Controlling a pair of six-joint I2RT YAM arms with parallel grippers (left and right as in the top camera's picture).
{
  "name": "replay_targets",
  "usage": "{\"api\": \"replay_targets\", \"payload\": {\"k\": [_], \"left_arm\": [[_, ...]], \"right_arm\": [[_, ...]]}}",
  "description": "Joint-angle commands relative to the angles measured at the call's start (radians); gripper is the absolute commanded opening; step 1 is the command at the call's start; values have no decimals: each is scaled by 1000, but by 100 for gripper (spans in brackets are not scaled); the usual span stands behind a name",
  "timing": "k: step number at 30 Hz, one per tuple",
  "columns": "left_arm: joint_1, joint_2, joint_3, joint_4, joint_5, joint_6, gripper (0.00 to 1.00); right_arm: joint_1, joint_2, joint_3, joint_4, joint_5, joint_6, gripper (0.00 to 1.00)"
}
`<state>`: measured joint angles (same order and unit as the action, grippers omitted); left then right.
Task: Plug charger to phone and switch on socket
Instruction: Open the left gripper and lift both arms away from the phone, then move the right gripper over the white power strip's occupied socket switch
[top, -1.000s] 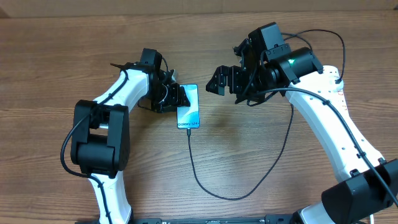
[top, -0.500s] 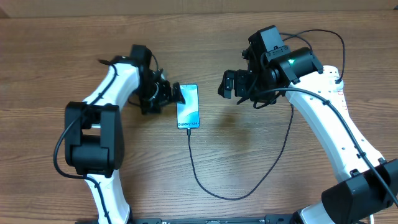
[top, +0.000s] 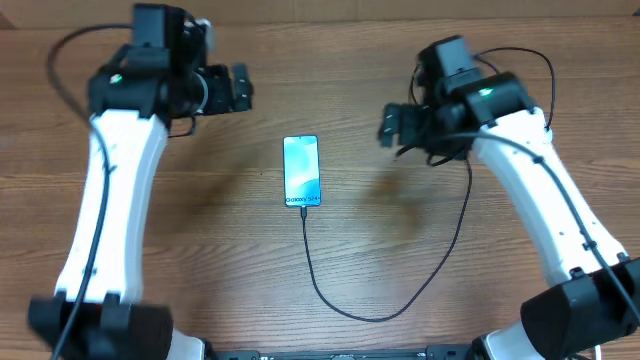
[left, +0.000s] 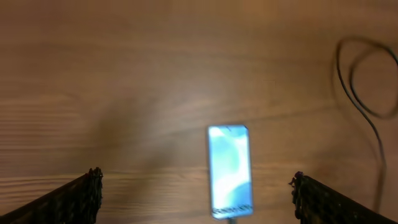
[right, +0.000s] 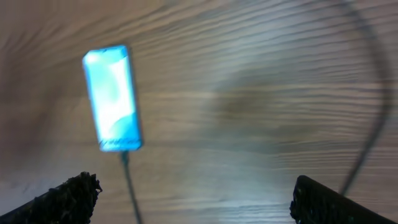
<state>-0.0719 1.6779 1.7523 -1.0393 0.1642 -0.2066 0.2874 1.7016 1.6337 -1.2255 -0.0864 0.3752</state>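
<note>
- Phone (top: 301, 171) lies flat at the middle of the table (top: 210, 260), screen lit, clear of both arms.
- Charger (top: 304, 232) meets the phone's 6 o'clock edge, loops low, then climbs toward 3 o'clock.
- Left gripper (top: 241, 90) hangs at the phone's 10 o'clock, jaws spread wide, nothing between them.
- Right gripper (top: 389, 125), blurred, at 2 o'clock: wide apart too, empty.

A brown wooden table (top: 200, 260) is filling the view, its grain running sideways; a paler tan strip (top: 320, 5) is showing along the edge at 12 o'clock.
</note>
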Motion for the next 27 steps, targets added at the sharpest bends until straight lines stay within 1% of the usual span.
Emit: {"api": "replay_targets", "payload": {"k": [1, 10, 15, 19, 27], "left_arm": [[0, -29, 10, 0, -175, 19, 100], [0, -24, 8, -1, -174, 19, 100], [0, -24, 8, -1, -175, 19, 100], [0, -24, 8, -1, -175, 19, 100], [0, -24, 8, -1, -175, 19, 100]], "right_arm": [[-140, -24, 16, 15, 69, 22, 100], [-482, -14, 16, 80, 190, 18, 100], [-624, 19, 15, 96, 193, 17, 100], [-695, 53, 14, 97, 194, 17, 100], [-772, 83, 14, 114, 195, 17, 100]]}}
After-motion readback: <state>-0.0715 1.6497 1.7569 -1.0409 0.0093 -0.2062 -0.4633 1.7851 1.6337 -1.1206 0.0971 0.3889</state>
